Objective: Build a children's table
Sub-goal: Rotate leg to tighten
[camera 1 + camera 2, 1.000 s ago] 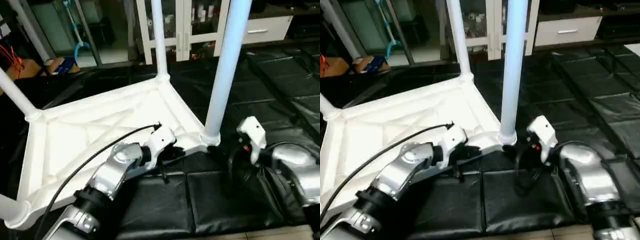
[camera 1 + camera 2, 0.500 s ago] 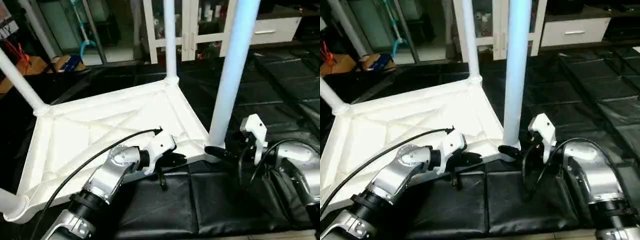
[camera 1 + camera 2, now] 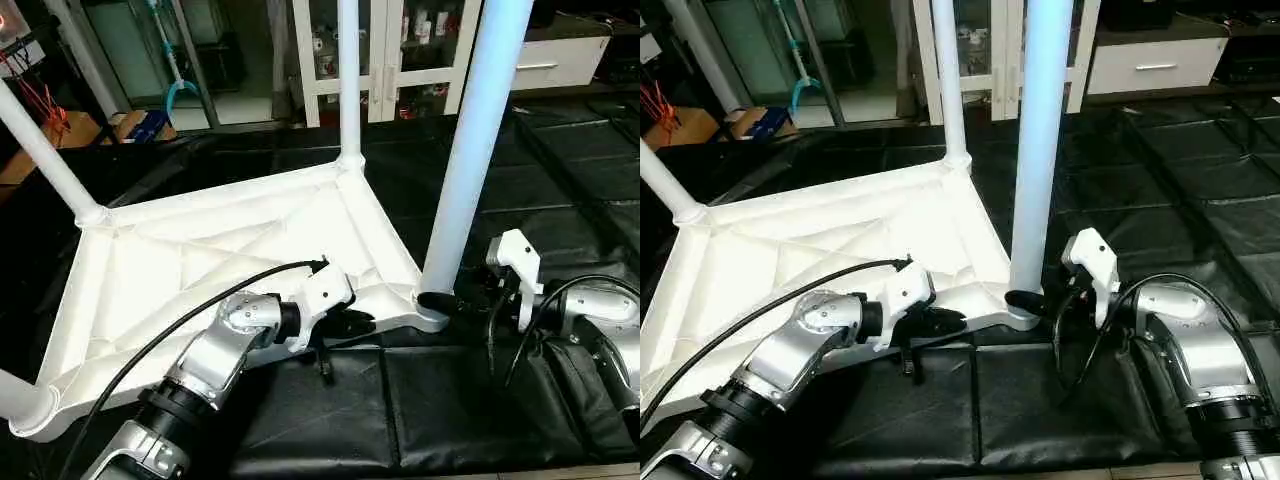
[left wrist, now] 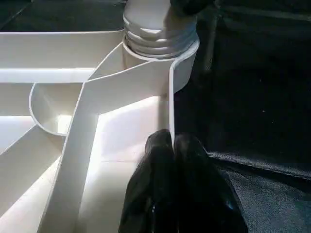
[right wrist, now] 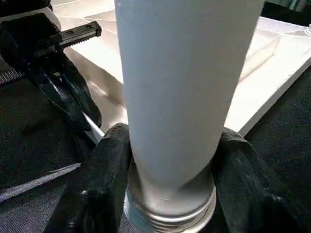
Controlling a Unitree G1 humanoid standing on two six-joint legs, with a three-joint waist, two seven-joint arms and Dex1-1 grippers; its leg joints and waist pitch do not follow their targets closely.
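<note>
The smooth, stiff, light leg (image 5: 189, 97) is best taken low near its socket, where the right claw (image 5: 167, 194) pinches it, while the left claw (image 4: 177, 160), pressed together, steadies the tabletop (image 3: 200, 260).

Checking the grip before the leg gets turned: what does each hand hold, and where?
The right hand clasps the near leg just above its socket. The left hand is shut on the tabletop's edge rib.

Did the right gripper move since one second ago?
Yes. The right gripper has moved in toward the nearest leg: earlier it stood apart beside the leg's foot, and now its fingers sit on both sides of the leg's base.
</note>
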